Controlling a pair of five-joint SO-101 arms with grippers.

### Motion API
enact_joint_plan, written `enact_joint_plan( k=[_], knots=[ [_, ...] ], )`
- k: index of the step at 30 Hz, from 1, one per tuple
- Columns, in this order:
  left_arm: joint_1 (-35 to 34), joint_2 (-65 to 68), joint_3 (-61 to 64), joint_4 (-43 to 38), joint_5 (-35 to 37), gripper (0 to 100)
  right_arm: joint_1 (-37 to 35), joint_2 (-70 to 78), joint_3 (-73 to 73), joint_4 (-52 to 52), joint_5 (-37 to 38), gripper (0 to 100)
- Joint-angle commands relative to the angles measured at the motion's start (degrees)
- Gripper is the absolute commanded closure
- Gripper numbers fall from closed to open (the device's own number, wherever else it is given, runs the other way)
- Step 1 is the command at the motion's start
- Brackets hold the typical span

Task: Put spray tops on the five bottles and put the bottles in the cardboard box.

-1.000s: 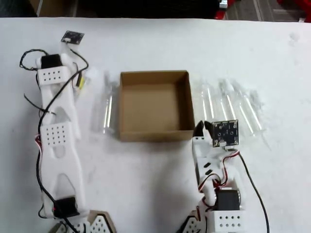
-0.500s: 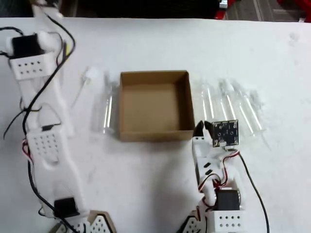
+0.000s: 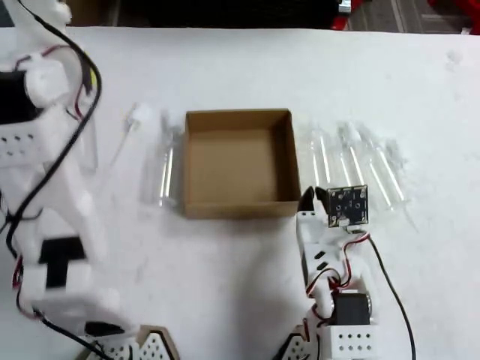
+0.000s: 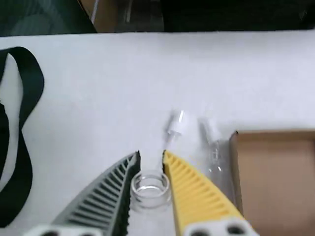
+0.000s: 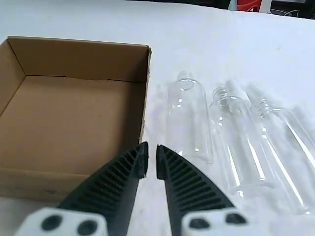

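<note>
My left gripper (image 4: 150,157) is shut on the neck of a clear open bottle (image 4: 150,189), held above the table's left side. The left arm (image 3: 45,150) stands raised there. A white spray top (image 3: 137,116) with its tube lies on the table just beyond, also visible from the wrist (image 4: 177,123). Another clear bottle (image 3: 166,169) lies against the cardboard box's (image 3: 238,114) left wall. Three bottles (image 5: 189,115) (image 5: 236,142) (image 5: 280,147) lie side by side right of the box (image 5: 78,59). My right gripper (image 5: 151,162) is shut on nothing, at the box's near right corner (image 3: 309,199).
A black cable (image 4: 19,128) loops over the table at the far left. The table's far edge (image 3: 240,28) runs behind the box, with dark floor past it. White tabletop lies open in front of the box.
The left arm has risen and swung left toward the camera, carrying the bottle. The spray top it covered now lies exposed. The right arm has stayed put.
</note>
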Motion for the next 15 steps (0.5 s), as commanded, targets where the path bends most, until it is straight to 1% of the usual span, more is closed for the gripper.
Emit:
enact_joint_plan(
  k=[1, 4, 9, 11, 15],
  knots=[
    [5.93, -14.99, 12.66, -2.11, 0.88, 98, 0.48, -0.04, 0.53, 0.31, 0.0, 97.7],
    [9.19, -23.6, 21.45, -7.74, 0.97, 98, 0.48, -0.04, 0.53, 0.31, 0.0, 97.7],
    [10.95, -36.62, 40.7, -18.81, 1.14, 98, 0.48, -0.04, 0.53, 0.4, 0.0, 97.7],
    [10.95, -41.89, 49.67, -25.05, 1.14, 98, 0.48, -0.04, 0.53, 0.4, 0.0, 97.7],
    [11.03, -52.97, 68.13, -42.02, 1.23, 98, 0.48, -0.04, 0.53, 0.4, 0.0, 97.7]
  ],
)
